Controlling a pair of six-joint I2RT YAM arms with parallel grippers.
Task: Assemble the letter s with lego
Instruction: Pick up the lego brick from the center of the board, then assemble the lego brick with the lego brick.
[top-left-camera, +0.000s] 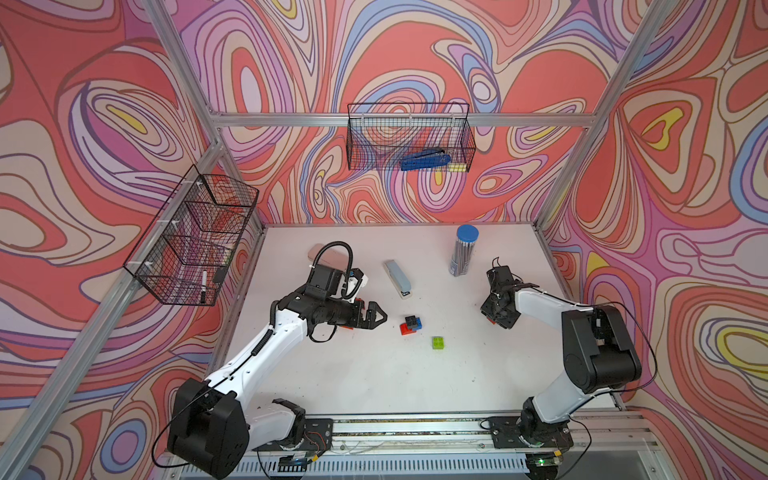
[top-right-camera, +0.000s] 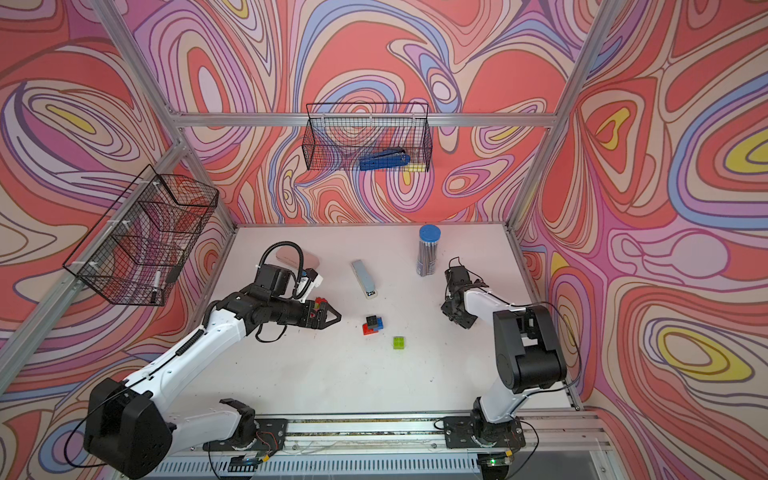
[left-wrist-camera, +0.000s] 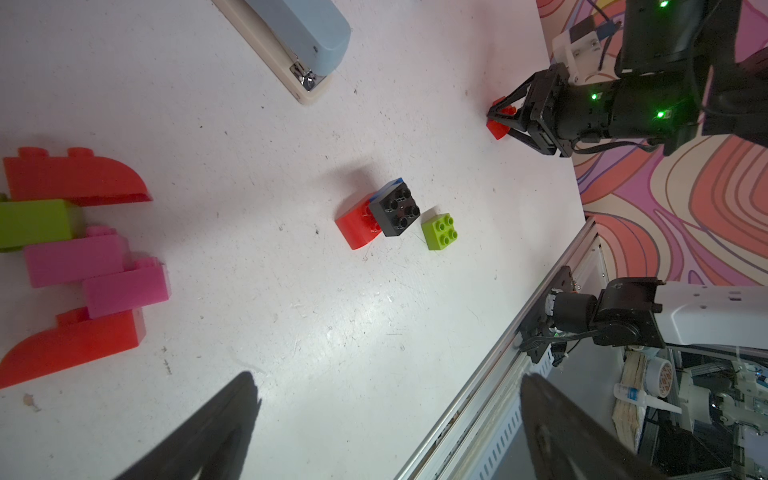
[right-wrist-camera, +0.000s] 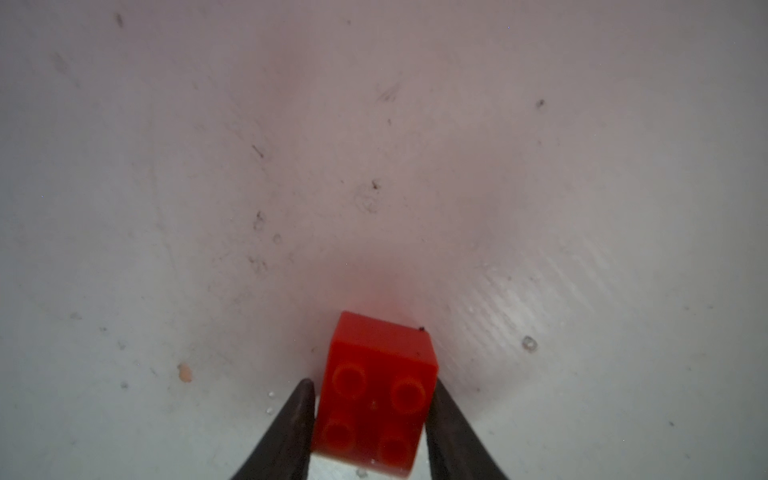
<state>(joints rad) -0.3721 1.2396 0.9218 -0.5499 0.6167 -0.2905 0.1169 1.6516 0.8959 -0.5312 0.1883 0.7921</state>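
Right jaws pinched a red brick (right-wrist-camera: 374, 399) on the desk (top-left-camera: 374, 374), three o'clock from the black-topped stack (top-left-camera: 411, 323); left jaws stood wide open, empty.

Table (top-left-camera: 374, 374), contents: case (top-left-camera: 326, 252) toward back-left corner; stapler (top-left-camera: 397, 279) behind centre; pencil tube (top-left-camera: 462, 251) at back, right of stapler; brick stack (top-left-camera: 412, 324) at centre; single brick (top-left-camera: 437, 342) just front-right of stack, apart; joined bricks (left-wrist-camera: 95, 266) left of centre; outlying brick (right-wrist-camera: 376, 395) near right edge.
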